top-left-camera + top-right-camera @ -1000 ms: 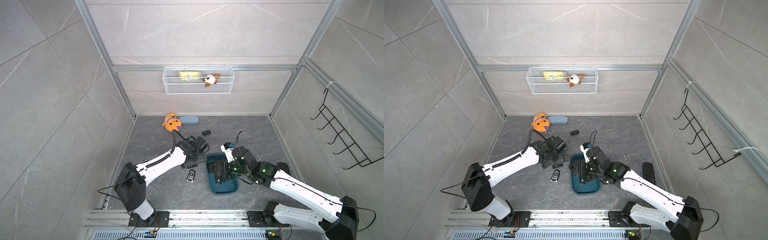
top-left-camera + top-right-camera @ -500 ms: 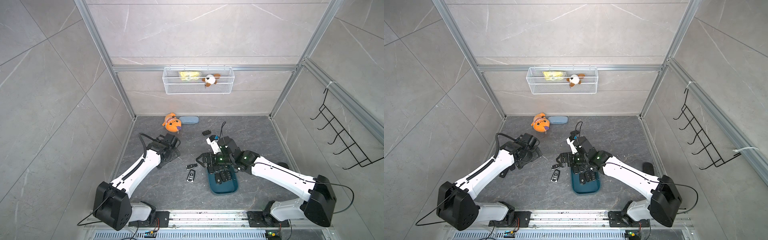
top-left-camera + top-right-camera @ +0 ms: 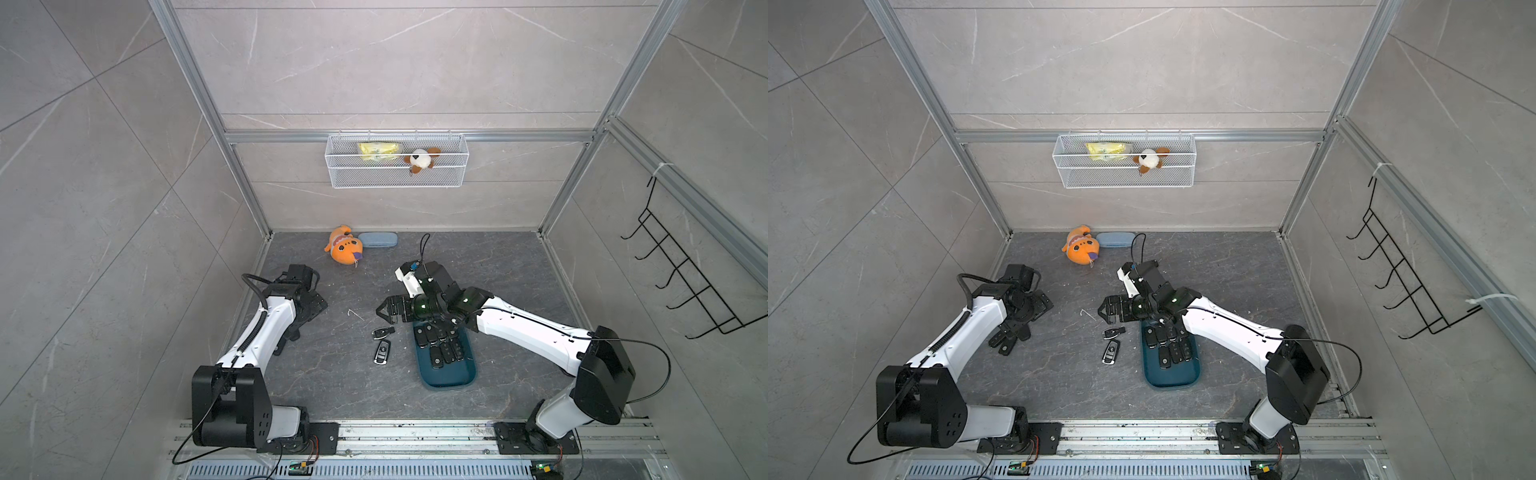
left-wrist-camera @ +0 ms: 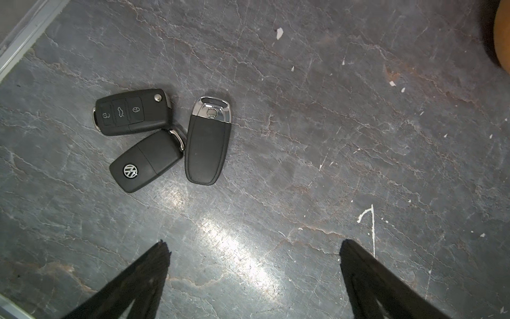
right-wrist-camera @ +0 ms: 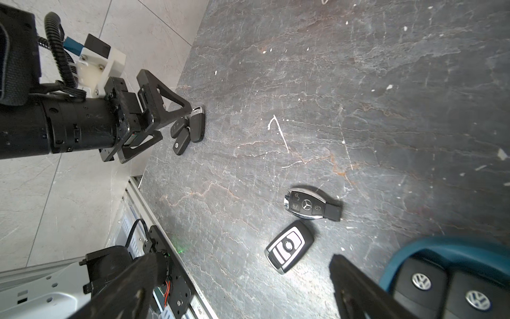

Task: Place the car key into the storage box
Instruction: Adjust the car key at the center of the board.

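The left hand [image 4: 254,245] and right hand [image 3: 384,314] both gape empty above the veined grey stone-look worktop [image 3: 332,374], where a chrome-rimmed car key [image 5: 309,205] lies just beside the rounded teal plastic storage box [image 3: 446,380] holding matte black fobs [image 3: 440,345]

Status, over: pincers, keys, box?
Both open: left pincer near three keys, right pincer empty by storage box. Two keys loose beside it. Nothing blocking.
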